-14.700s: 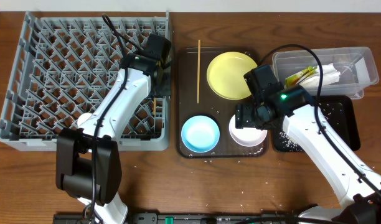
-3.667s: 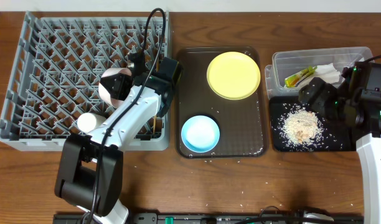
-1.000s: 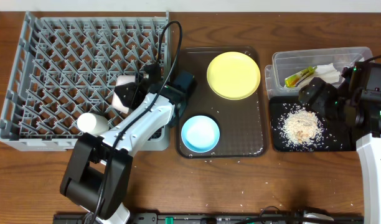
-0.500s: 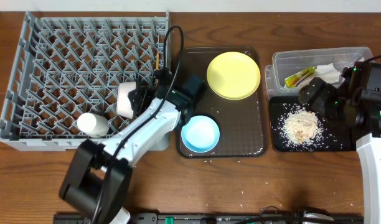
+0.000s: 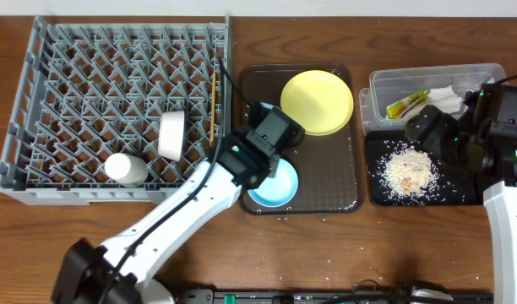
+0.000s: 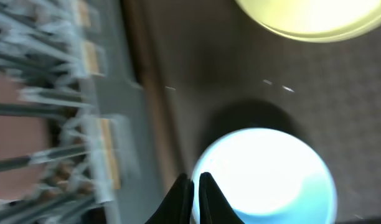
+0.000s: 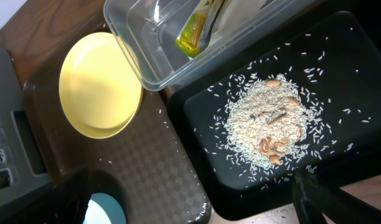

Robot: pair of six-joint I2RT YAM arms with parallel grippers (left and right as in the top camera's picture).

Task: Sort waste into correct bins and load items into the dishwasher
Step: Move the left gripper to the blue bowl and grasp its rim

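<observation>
The grey dish rack [image 5: 73,93] fills the left. In it a white bowl [image 5: 172,135] stands on edge, a small white cup [image 5: 126,169] lies near the front, and a wooden chopstick [image 5: 212,105] rests by the right wall. My left gripper [image 5: 271,143] is shut and empty, hovering over the left rim of the light-blue bowl [image 5: 280,184], as the left wrist view [image 6: 195,186] shows above the bowl [image 6: 271,174]. The yellow plate [image 5: 318,101] lies behind it. My right gripper [image 5: 432,135] is open and empty above the black tray [image 5: 470,169] holding rice [image 5: 410,169].
The bowl and plate sit on a dark brown serving tray [image 5: 326,186]. The clear tub [image 5: 478,80] at the back right holds the green-and-yellow wrapper [image 5: 406,105] and the white napkin [image 5: 443,97]. Loose rice grains lie on the black and brown trays.
My left arm has swung right, out of the rack and over the brown tray to the blue bowl. The white bowl has moved from the brown tray into the rack. My right arm has risen and moved right, from the brown tray to over the black tray.
</observation>
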